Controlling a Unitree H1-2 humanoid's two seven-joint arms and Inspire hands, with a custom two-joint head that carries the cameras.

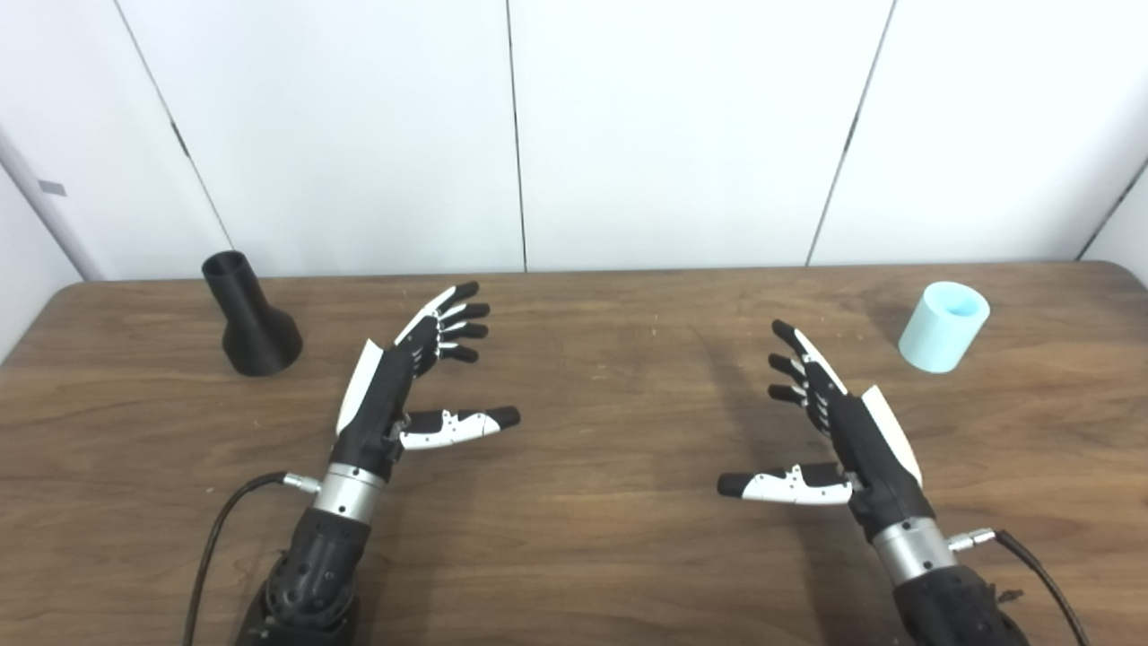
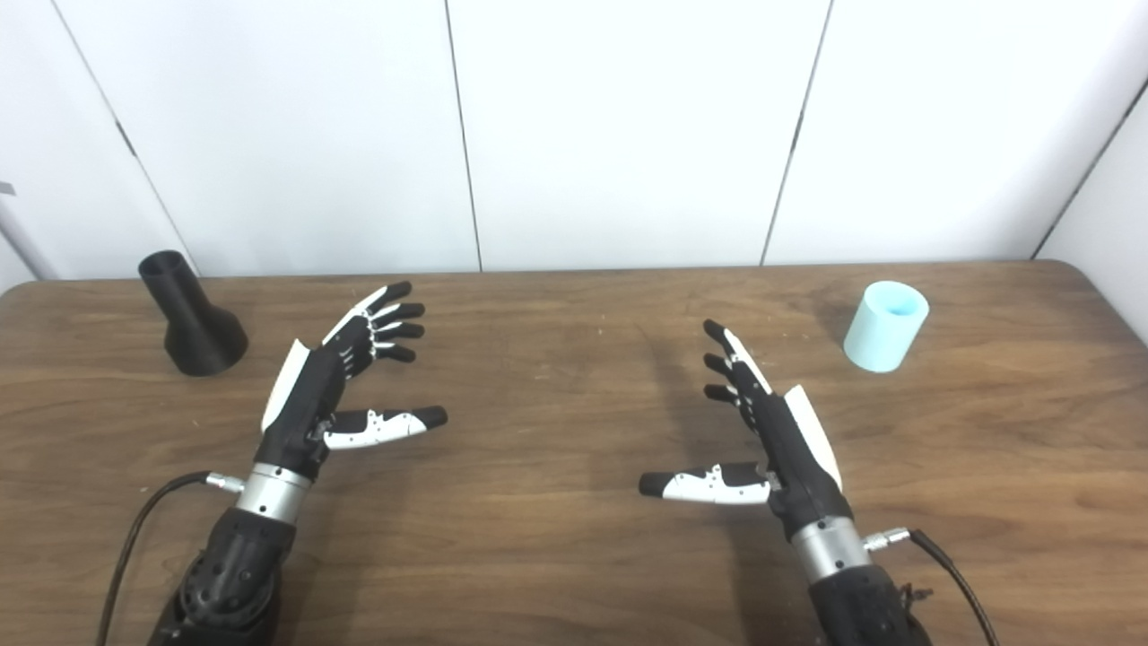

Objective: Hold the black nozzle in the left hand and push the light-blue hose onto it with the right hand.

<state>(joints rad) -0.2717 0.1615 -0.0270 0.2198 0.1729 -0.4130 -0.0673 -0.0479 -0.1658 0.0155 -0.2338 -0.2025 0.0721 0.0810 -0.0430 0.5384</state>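
Both forearms enter at the bottom edge, cables trailing from the wrists. I find the right robot hand [image 1: 830,422] nearest me, fingers spread and thumb out, holding nothing and poised over the wooden counter [image 1: 592,529]. Left robot hand [image 1: 408,381] sits slightly farther in, likewise spread wide and empty.

Beyond it, near the far left edge, the black nozzle [image 1: 251,318] stands upright on its flared base, narrow neck up, well apart from the left fingers. At the far right, the light-blue hose [image 1: 942,326] (a short, stubby tube) stands on end with its open mouth up, also well apart from the right hand.

Assessment: neither piece is grasped yet. I would bring the left hand round the nozzle's flared base, leaving the neck bare for mating. I would take the hose by its side wall, without squeezing it out of round, since I judge a flattened mouth may snag on the neck.
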